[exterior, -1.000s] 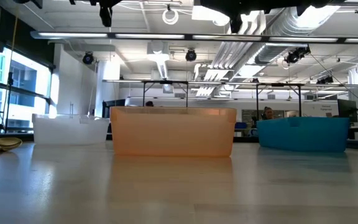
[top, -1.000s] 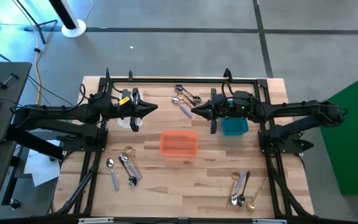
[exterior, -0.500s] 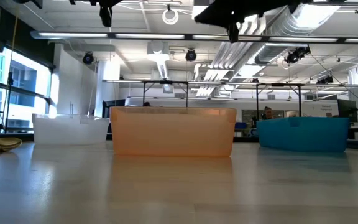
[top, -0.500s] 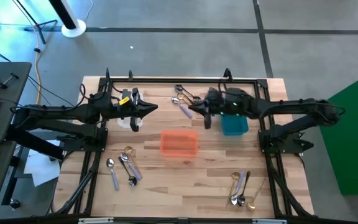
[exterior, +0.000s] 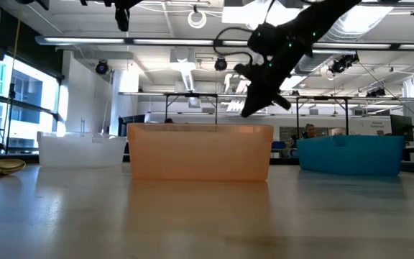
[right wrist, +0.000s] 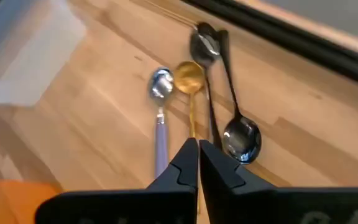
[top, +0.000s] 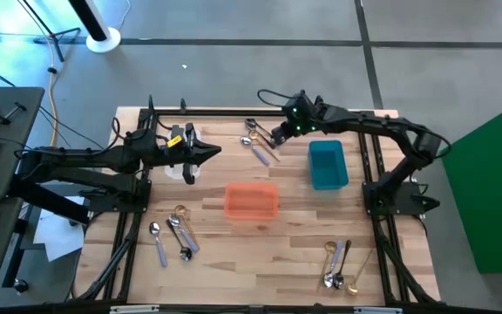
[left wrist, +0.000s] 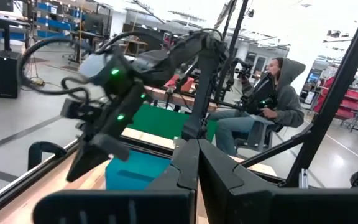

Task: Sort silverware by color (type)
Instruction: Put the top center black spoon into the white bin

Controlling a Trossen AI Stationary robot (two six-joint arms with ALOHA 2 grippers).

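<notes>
— Two grippers: status?
— Right gripper [top: 276, 136] is fully closed and empty, poised above the far spoon group [top: 258, 139]: a lavender-handled spoon [right wrist: 160, 121], a gold spoon [right wrist: 189, 84] and two black spoons [right wrist: 232, 118]. Left gripper [top: 214, 151] is also closed and empty, above the clear bin [top: 181, 170].
— Other silverware?
— One cluster [top: 172, 234] lies at the near left, another [top: 338, 263] at the near right. The orange bin [top: 251, 201] and teal bin [top: 328, 164] stand between.
</notes>
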